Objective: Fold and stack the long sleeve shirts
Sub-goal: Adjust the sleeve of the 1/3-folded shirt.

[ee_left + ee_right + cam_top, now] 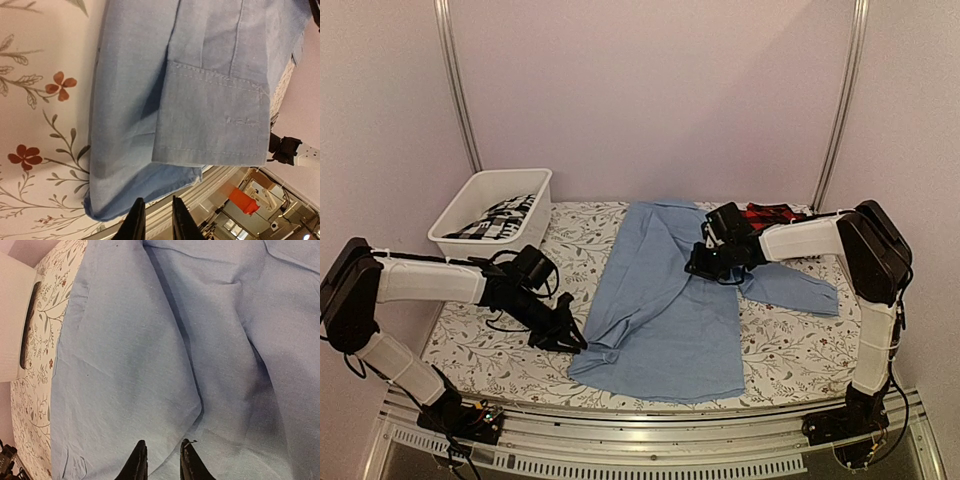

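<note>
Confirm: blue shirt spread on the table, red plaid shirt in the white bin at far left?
No. The red plaid shirt is not in the white bin; it lies on the table at far right, behind the right arm. The bin holds black-and-white cloth. The blue shirt is spread on the table, as you said. Top external view shows it.

Spread shirt on table centre, bin back-left, second shirt back-right.

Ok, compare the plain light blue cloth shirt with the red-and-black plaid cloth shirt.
The light blue shirt is plain; the plaid shirt is red-and-black checked. The light blue shirt lies spread across the middle of the floral tablecloth; the plaid shirt sits bunched at its far edge, mostly hidden behind the right arm. Both rest on that tablecloth.
</note>
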Tool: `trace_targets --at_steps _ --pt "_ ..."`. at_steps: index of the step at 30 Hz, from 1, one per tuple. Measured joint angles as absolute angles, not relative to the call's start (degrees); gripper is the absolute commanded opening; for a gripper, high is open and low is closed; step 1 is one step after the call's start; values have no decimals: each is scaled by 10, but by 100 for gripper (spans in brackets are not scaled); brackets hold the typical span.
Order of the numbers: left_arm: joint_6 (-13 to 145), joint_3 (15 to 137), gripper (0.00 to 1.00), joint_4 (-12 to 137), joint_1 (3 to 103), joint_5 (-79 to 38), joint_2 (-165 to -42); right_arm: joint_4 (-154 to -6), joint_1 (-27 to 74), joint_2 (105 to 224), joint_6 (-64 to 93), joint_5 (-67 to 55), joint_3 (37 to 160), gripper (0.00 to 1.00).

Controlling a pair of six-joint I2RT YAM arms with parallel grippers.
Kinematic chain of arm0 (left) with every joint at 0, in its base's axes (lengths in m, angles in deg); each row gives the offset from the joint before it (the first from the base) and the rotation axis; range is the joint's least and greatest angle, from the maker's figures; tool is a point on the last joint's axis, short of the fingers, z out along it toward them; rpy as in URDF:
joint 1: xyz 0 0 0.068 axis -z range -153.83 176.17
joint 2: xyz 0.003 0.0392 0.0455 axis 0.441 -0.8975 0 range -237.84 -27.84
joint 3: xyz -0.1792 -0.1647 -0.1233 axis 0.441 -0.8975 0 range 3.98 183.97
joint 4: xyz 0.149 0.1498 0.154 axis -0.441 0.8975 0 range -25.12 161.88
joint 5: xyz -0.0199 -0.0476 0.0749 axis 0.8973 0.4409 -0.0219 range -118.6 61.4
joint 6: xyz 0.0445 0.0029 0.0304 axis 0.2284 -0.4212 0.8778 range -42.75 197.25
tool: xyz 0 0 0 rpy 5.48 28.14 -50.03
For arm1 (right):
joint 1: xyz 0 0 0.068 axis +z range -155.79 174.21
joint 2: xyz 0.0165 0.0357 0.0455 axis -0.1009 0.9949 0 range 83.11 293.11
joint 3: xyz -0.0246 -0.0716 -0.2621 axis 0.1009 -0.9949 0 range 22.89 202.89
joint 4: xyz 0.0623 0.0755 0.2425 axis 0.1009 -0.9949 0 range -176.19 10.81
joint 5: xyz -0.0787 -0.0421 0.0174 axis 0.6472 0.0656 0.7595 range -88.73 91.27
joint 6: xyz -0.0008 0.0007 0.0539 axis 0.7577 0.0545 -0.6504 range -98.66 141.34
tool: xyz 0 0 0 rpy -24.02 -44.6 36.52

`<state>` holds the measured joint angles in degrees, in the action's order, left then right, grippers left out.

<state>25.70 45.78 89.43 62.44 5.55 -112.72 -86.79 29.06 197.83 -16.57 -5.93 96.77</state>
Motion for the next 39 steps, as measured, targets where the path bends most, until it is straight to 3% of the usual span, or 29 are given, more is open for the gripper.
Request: trace_targets --at_steps 6,9,14,23,28,39 --pt "279 457 55 910 624 8 -1100 -905 309 1960 -132 -25 969 56" --pt "287 447 59 913 624 -12 -1055 -922 335 1932 -115 -2 969 62" --pt "279 398 51 911 630 -33 -980 -939 406 1892 -75 31 978 62" --pt "279 381 45 890 642 -47 -971 -960 536 1895 -32 48 1000 59" --pt "292 399 43 869 643 -55 -997 -963 584 1921 -44 46 1006 50" --pt "309 419 42 853 644 -56 -1033 -985 589 1990 -121 40 1018 58"
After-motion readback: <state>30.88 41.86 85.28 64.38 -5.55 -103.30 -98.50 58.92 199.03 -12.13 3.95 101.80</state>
